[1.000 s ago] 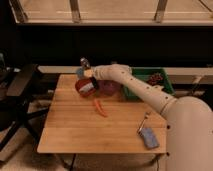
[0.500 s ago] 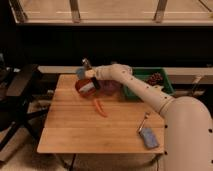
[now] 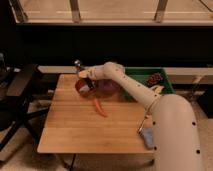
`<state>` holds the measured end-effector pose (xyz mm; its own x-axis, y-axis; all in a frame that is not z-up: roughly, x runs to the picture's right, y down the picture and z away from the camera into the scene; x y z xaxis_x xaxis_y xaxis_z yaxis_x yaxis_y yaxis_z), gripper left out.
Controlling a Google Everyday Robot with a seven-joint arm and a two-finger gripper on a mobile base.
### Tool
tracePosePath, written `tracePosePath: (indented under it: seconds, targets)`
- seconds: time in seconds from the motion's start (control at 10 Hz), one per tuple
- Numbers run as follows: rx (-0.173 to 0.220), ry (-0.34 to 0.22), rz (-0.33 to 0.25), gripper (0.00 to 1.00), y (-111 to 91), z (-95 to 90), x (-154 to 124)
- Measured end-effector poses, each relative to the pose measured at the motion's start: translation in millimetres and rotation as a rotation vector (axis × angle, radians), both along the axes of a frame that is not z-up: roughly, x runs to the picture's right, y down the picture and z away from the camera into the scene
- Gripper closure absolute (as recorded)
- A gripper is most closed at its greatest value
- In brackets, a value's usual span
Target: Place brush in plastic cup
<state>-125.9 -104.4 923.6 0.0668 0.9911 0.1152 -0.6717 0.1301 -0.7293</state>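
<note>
My gripper (image 3: 83, 74) is at the back left of the wooden table, just above the red bowl (image 3: 80, 89). It is shut on the brush (image 3: 78, 64), a small dark thing whose greyish end sticks up above the gripper. A small pale light-blue round shape, the plastic cup (image 3: 86, 85), sits at the red bowl right under the gripper, partly hidden by it. The arm reaches in from the lower right.
A dark purple bowl (image 3: 109, 88) stands right of the red bowl, under the arm. An orange carrot (image 3: 100, 107) lies mid-table. A green bin (image 3: 145, 75) with dark red grapes (image 3: 155, 78) is at the back right. A blue pad with a metal stick (image 3: 146, 138) lies at the front right.
</note>
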Motion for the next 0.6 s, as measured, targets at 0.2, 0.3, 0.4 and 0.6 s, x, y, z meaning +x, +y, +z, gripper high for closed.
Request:
tracePosePath:
  seconds: [0.2,0.3,0.4,0.6]
  targets:
    - [-0.012,0.005,0.009,1.00,1,10.0,1]
    - [-0.018,0.010,0.019,1.00,0,13.5,1]
    - [-0.024,0.019,0.033,1.00,0,18.9,2]
    - [-0.032,0.028,0.051,0.89,-2,26.0,7]
